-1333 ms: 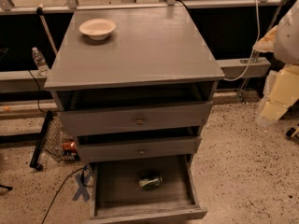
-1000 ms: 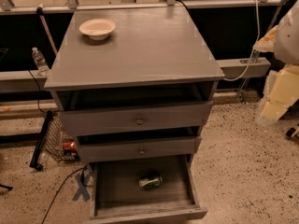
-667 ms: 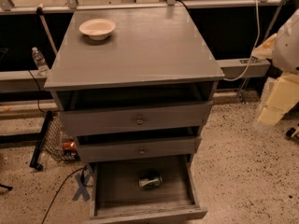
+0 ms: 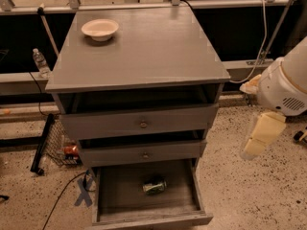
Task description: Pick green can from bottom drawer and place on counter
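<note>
**Arm (image 4: 288,83) lowered toward the cabinet (image 4: 139,110)**

Since the earlier frame the white arm at the right has been shifted down and a little nearer the cabinet; nothing else has been moved. The gripper (image 4: 261,134) is seen hanging below the arm's white housing, to the right of the cabinet, about level with the two upper drawers and well apart from them. It is open, and nothing is held in it.

The green can (image 4: 154,186) is seen lying on its side on the wood-grain floor of the bottom drawer (image 4: 120,202), near the middle. That drawer is pulled far out. The top drawer (image 4: 143,124) and the middle drawer (image 4: 145,155) are each drawn out part way.

A pale bowl (image 4: 100,29) is set upright on the counter (image 4: 144,51), near its back left corner. A clear bottle (image 4: 40,63) is stood to the left of the cabinet, and a red can (image 4: 71,151) is seen lower down, by a wire basket (image 4: 55,143) on the floor.
</note>
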`<state>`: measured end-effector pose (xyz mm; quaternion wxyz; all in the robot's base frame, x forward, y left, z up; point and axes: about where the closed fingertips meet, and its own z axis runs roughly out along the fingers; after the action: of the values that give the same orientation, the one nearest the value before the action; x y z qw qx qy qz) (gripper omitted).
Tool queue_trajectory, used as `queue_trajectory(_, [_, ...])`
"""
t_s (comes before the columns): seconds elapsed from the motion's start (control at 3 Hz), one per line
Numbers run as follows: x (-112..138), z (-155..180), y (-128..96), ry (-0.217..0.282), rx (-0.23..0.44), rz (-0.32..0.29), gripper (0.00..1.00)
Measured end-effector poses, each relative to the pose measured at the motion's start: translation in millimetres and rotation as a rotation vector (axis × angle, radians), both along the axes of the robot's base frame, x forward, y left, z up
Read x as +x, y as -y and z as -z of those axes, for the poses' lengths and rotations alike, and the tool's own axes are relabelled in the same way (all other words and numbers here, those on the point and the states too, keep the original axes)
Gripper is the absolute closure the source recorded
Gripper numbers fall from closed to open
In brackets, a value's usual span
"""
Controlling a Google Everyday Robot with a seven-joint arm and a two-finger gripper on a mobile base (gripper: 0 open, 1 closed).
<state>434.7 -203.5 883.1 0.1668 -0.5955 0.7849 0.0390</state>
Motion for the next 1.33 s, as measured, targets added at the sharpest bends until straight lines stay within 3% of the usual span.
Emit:
queue_trajectory(0.67, [-3.0, 11.6, 0.9, -0.01, 0.035, 0.0, 0.0])
queue_trajectory(1.33, [2.4, 85.8, -12.3, -0.06, 0.066, 0.033, 0.0])
